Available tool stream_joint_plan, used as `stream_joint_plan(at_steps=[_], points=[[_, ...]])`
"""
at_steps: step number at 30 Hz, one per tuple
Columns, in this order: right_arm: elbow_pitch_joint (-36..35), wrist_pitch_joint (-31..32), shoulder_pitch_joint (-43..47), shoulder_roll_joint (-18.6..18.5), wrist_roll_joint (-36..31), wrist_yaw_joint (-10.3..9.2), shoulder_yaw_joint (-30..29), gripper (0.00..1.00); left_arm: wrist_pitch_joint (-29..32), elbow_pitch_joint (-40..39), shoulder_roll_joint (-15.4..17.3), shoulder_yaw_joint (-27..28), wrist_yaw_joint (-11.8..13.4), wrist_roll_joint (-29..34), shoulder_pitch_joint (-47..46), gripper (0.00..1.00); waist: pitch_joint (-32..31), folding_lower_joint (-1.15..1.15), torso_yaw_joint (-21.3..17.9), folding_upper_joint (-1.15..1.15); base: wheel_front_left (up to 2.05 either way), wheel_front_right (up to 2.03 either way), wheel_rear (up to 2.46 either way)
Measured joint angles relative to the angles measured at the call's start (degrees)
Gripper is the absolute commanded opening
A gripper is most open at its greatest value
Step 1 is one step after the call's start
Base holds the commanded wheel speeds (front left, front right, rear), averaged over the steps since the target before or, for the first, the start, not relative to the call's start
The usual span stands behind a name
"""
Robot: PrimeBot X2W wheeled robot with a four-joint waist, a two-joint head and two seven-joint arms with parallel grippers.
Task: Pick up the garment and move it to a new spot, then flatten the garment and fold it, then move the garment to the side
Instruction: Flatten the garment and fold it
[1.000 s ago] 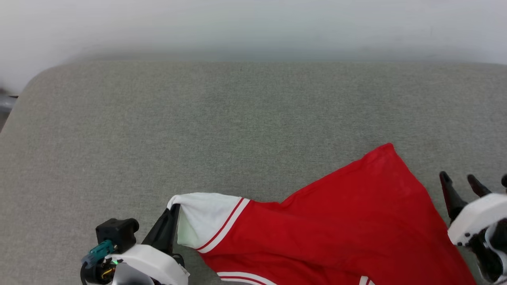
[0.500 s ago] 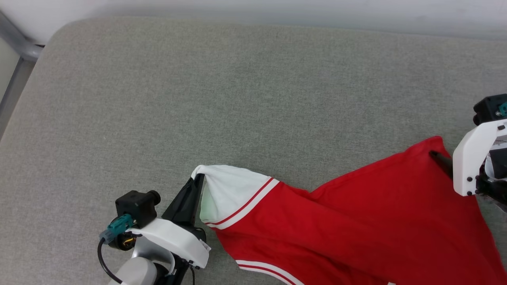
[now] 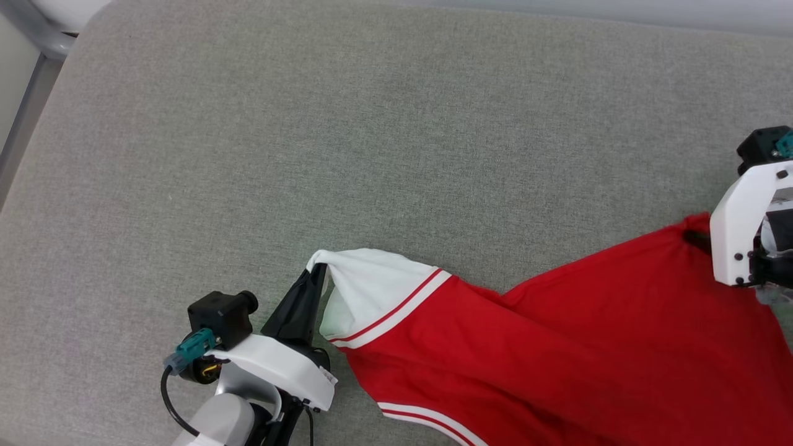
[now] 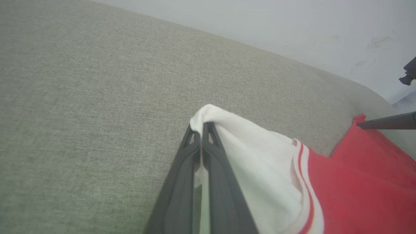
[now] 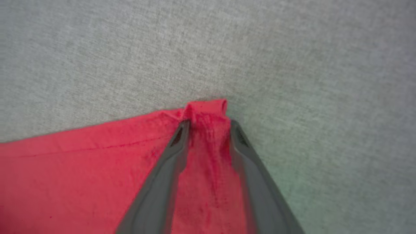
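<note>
Left gripper [image 4: 201,128] jaws clamped tight on the tip of the white sleeve; right gripper [image 5: 207,125] jaws pinch a puckered red corner, fabric bunched betw. the two fingers. The garment [image 3: 557,347] lies spread betw. them on the grey woven surface [image 3: 372,124], sleeve end front-left, red corner far right. Head view: the shirt's lower part is cut off by the frame edge, and the right fingers are mostly hidden behind the white wrist housing [image 3: 737,229]. Soft red fabric w/ shallow diagonal folds; sleeve tented into a cone, stripe trim [image 3: 390,310] at the seam. Surface: coarse matte weave, rounded corner.
</note>
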Motion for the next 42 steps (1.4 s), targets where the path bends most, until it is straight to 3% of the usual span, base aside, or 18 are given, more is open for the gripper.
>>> stream_joint_plan(at_steps=[8,16,29,42], points=[[1.1,-4.3,-1.1,0.4,-0.9,0.18,1.5,0.0,0.1,1.5,1.0,0.2,-0.1,0.0,-0.4,0.0,-2.4,0.01,-1.3,0.0,0.0,0.0,0.0],[2.9,-12.6,-5.5,2.2,-6.2,0.14,-2.5,0.0,3.0,3.4,4.0,1.8,-0.8,0.6,-8.9,0.0,-5.6,0.01,-4.8,0.0,0.0,0.0,0.0],[8.8,-31.1,-16.8,10.2,-17.1,0.14,-11.2,0.0,5.1,21.2,4.5,6.1,-2.5,-0.3,-35.1,0.0,-8.5,0.0,-10.6,0.01,0.0,0.0,0.0],[14.0,-42.2,-40.7,15.3,-25.2,0.15,-15.6,0.0,3.4,36.6,7.4,6.3,-4.0,4.1,-64.5,0.0,-2.0,0.01,-12.1,0.0,0.0,0.0,0.0]])
